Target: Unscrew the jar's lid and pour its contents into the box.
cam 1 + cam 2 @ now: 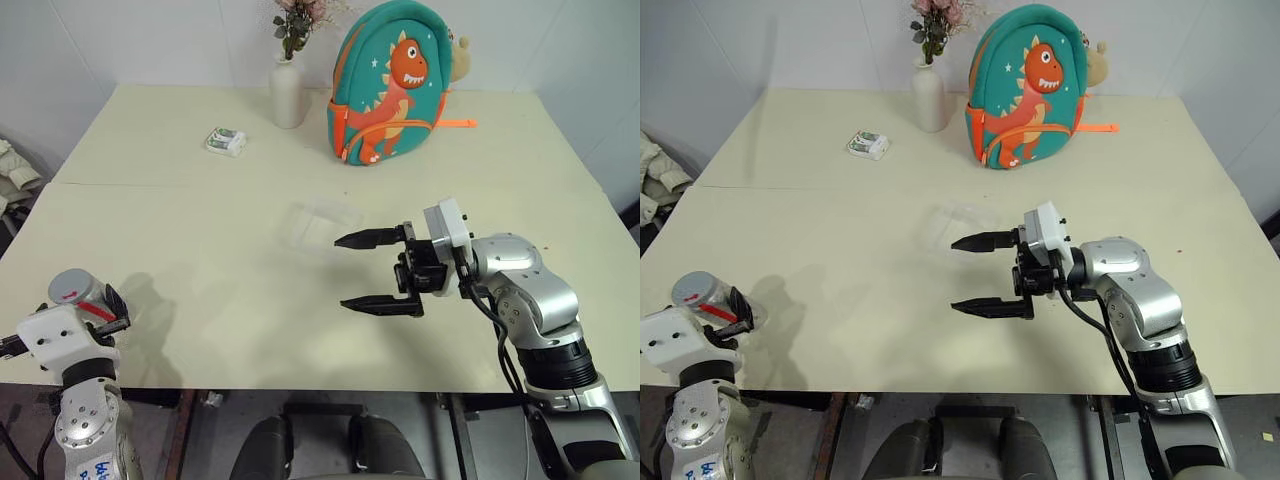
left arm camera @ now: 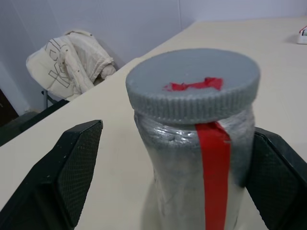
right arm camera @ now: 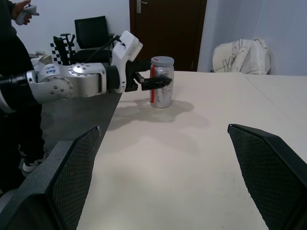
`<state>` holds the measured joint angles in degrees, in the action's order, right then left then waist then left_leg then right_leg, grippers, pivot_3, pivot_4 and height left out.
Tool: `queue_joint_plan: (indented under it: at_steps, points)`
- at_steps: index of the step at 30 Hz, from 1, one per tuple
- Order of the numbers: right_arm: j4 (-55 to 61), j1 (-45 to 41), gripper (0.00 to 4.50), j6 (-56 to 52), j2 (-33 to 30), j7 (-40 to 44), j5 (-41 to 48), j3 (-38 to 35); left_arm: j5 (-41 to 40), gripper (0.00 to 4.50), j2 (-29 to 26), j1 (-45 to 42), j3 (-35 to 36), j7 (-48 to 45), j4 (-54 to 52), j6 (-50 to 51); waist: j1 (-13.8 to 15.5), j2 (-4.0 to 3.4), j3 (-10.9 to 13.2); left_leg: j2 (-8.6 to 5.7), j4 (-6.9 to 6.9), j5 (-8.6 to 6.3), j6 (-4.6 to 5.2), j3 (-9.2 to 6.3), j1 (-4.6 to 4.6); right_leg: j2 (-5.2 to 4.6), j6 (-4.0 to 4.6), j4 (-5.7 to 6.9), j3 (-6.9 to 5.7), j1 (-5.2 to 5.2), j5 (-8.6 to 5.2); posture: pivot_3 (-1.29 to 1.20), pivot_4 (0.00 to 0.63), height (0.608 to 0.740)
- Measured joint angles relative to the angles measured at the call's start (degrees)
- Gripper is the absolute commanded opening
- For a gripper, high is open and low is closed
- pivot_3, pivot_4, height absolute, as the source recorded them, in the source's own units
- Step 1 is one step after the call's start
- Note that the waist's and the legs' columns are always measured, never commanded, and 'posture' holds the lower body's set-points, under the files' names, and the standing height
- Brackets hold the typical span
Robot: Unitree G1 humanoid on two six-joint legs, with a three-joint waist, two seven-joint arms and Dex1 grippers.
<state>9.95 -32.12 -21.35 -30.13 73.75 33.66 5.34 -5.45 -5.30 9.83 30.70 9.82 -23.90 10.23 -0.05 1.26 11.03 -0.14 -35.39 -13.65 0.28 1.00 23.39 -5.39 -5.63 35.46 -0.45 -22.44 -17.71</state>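
**Grey-capped jar at the counter's near left edge, both grippers spread wide**

Grey plastic marks the lid, still screwed onto the jar, with a red patch on top and a red tape strip running down the clear wall. We find the jar standing upright at the near left corner of the counter, set between the two fingers of the left gripper. In the left wrist view one finger lies against or just beside the jar wall while the other stands apart from it, so we read the jaws as fully spread and bracketing the jar, not clamped on it. The contents cannot be made out through the wall. We judge this placement as a staging for a grasp: the body must be held firm before the cap can be turned.

Our right gripper hovers over the middle of the counter, pointing toward the left arm, jaws wide apart and empty. Its level, sideways aim suits an approach to the lid. The box, a shallow transparent tray, lies near the counter's centre, just beyond the right gripper and well apart from the jar. A white vase, a dinosaur backpack and a small packet sit at the far side, clear of the work.
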Motion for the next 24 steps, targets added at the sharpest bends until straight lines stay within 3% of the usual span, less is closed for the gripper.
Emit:
queue_joint_plan:
  at_steps: [5,8,14,20,24]
  points:
    - [0.0,0.0,4.50,-0.1,0.0,-0.3,0.0,0.0,0.0,4.46,-0.5,-1.8,0.2,0.1,2.6,-1.0,-0.1,0.01,0.0,0.01,0.02,-0.01,-0.01,0.00,0.00,0.01,0.00,0.01,-0.01,-0.01,0.00,0.00,0.150,0.740]
    - [0.0,0.1,4.50,-0.2,0.0,-0.7,0.0,0.0,0.1,3.86,-1.3,-2.7,0.2,0.1,3.5,-1.4,0.0,0.01,0.0,0.01,0.01,-0.02,-0.03,-0.01,0.00,0.00,-0.01,0.01,-0.01,-0.01,0.00,0.00,0.150,0.740]
    - [0.3,0.6,4.50,-0.5,0.0,-1.3,0.0,0.0,0.0,2.15,-1.7,-3.4,0.1,0.1,4.7,-1.4,0.0,0.01,0.0,0.01,0.02,-0.02,-0.04,0.00,0.00,0.00,-0.01,0.01,-0.01,-0.02,0.01,0.00,0.150,0.740]
    - [0.9,1.3,4.50,-1.0,0.0,-2.1,0.0,0.0,-2.2,2.07,-2.4,-5.2,-0.9,-2.4,4.7,-0.9,0.0,0.01,0.0,0.02,0.01,-0.05,-0.09,-0.01,0.00,0.00,-0.01,0.02,-0.02,-0.01,0.01,0.00,0.150,0.740]
    - [1.4,1.6,4.50,-1.5,-0.1,-3.6,0.2,-0.5,-8.3,2.07,-8.2,-9.4,-3.2,-11.1,4.0,-0.8,0.0,0.02,0.0,0.04,0.02,-0.04,-0.13,-0.06,0.02,-0.01,0.01,0.04,-0.09,-0.02,0.00,0.00,0.150,0.740]
